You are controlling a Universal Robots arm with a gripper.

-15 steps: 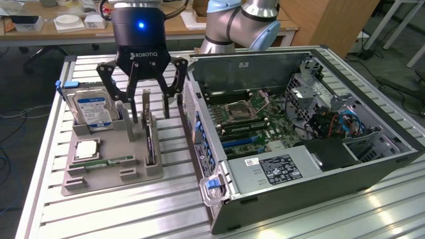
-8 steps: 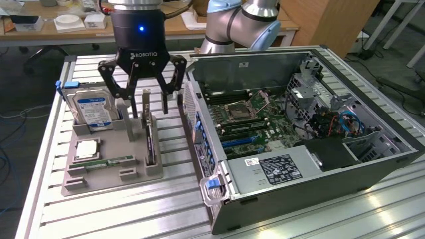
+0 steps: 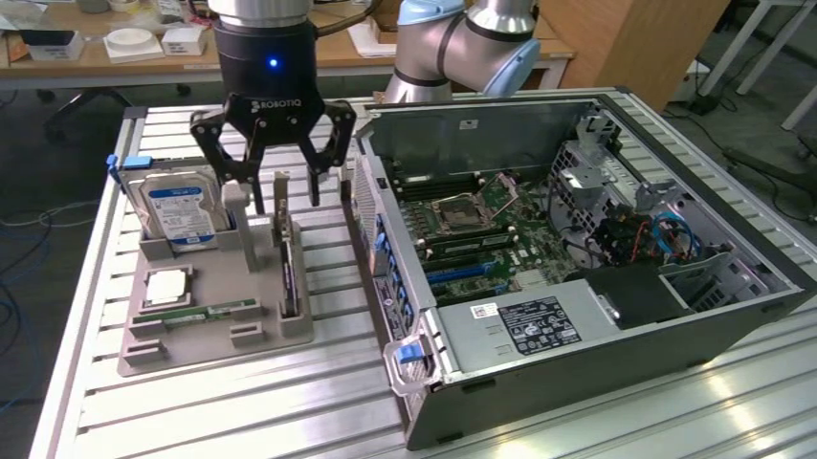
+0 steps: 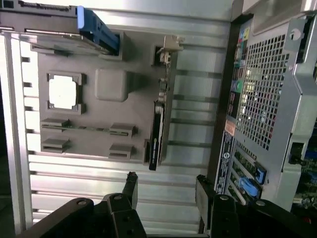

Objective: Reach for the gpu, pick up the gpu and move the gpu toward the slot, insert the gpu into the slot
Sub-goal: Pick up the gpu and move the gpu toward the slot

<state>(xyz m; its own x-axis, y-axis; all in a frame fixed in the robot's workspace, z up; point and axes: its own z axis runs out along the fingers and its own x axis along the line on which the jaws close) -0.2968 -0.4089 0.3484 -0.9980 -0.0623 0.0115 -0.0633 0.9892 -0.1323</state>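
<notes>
1. The end effector [image 3: 283,194] hangs over the grey holder [image 3: 217,337] on the desk [image 3: 191,406], its fingers spread wide and holding nothing.
2. The gpu [image 3: 289,275] stands on its long edge in a groove of the holder, on the side nearest the computer case [image 3: 587,335]. It is below the spread fingers and apart from them.
3. In the wrist view the gpu [image 4: 157,134] shows edge-on, with its metal bracket [image 4: 168,47] at the far end. The two fingertips [image 4: 131,184] sit short of the card's near end, one to each side of its line.
4. Also in the holder are a hard drive [image 3: 179,210] standing upright, a square processor chip [image 3: 168,287] lying flat and a thin memory stick [image 3: 205,312].
5. The case lies open on its side at the exterior view's right, showing the green motherboard [image 3: 504,225].
6. The slot [image 3: 462,274] seems to be one of the long narrow connectors on the board, though they are hard to tell apart here.
</notes>
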